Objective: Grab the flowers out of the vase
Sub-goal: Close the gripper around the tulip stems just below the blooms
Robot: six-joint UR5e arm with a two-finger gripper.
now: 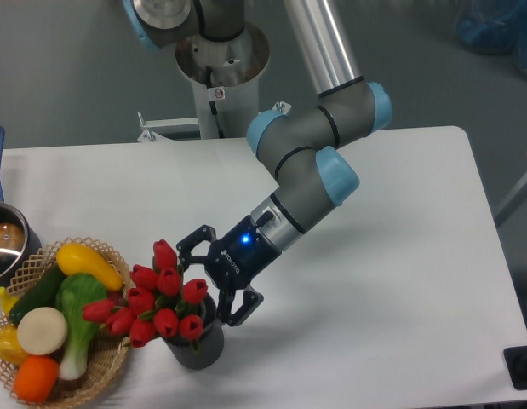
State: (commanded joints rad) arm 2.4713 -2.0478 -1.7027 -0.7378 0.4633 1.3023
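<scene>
The flowers [161, 300] stand in the vase [197, 345] near the worktop's [399, 256] front edge (left of centre). The basket [93, 371] sits just left; the tool [209, 279] just right of the flowers.

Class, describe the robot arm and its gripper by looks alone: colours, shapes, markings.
The arm is built of silver-grey cylindrical tubes with light-blue caps at the joints. The gripper is black, with two angular linked fingers, small white lettering on its body and a glowing blue light.
</scene>
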